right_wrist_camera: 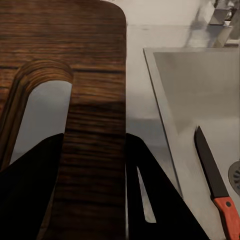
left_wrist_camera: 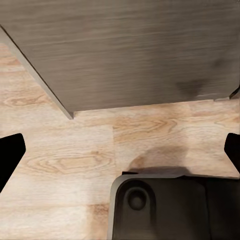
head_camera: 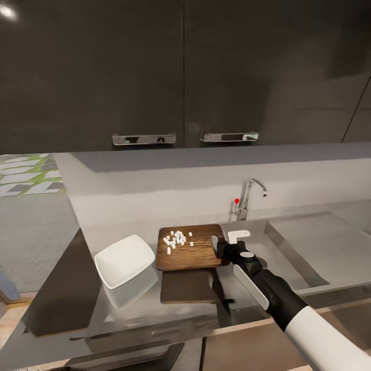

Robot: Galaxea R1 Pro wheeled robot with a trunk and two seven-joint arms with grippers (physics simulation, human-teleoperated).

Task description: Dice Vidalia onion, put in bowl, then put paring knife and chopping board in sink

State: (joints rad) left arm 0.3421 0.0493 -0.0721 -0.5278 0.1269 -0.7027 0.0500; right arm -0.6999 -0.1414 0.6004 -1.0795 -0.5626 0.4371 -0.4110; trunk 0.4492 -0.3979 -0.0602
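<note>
Grey table (head_camera: 67, 288): board (head_camera: 191, 248) carries diced onion (head_camera: 176, 238), bowl (head_camera: 124, 260) just beside. Right fingers (right_wrist_camera: 150, 200) clamped on board's slot end. Knife (right_wrist_camera: 216, 185) in sink (head_camera: 304, 252). Left fingers (left_wrist_camera: 11, 155) apart above floor.

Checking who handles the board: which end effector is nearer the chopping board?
Right. The right end effector grips the chopping board at its slotted end; the left end effector hangs low over wooden flooring, beside a cabinet, away from it.

The chopping board (head_camera: 191, 249) is dark brown with streaked grain, dotted with tiny white diced onion (head_camera: 176, 239). Beside it sits a glossy white bowl (head_camera: 124, 260). The paring knife (right_wrist_camera: 216, 183) has a dark blade and red handle against the grey sink (right_wrist_camera: 200, 85).
</note>
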